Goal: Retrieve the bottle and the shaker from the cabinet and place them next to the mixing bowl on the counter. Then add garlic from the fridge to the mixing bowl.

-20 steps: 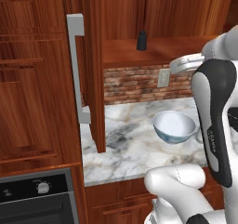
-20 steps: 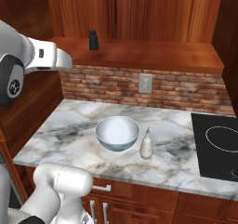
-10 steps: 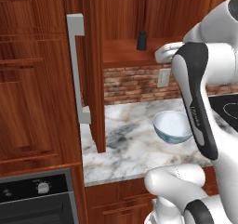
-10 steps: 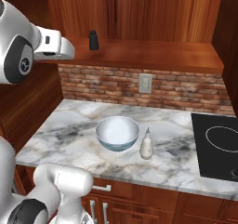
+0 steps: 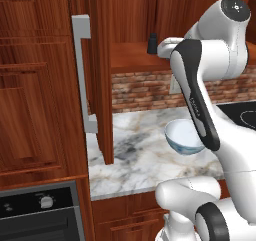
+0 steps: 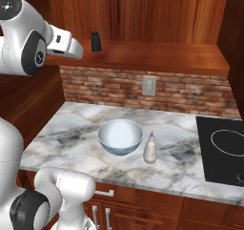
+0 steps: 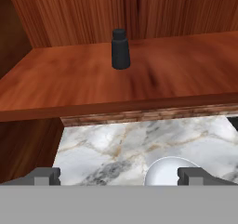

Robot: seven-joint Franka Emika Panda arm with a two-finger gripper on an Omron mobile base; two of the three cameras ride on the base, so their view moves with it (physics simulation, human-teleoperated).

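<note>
The dark shaker [image 7: 120, 49] stands upright on the shelf of the open cabinet [image 5: 102, 75], straight ahead of my gripper [image 7: 120, 175]. The gripper is open and empty, its fingertips [image 7: 46, 175] set wide apart and well short of the shaker. From the right base view the hand [image 6: 71, 45] hovers just left of the shaker [image 6: 96, 41], at shelf height. The cream bottle [image 6: 150, 148] stands on the marble counter [image 6: 71, 138], close to the right of the mixing bowl [image 6: 120, 136]. The garlic and the fridge are out of view.
The cabinet door's grey bar handle [image 5: 82, 75] juts out over the counter's left end. A black cooktop [image 6: 224, 148] lies at the right. A brick backsplash with an outlet [image 6: 149, 85] runs under the shelf. An oven [image 5: 40, 215] sits at the lower left.
The arm has swung up and in toward the cabinet shelf, bringing the open hand closer to the shaker. Bowl, bottle and shaker have not moved.
</note>
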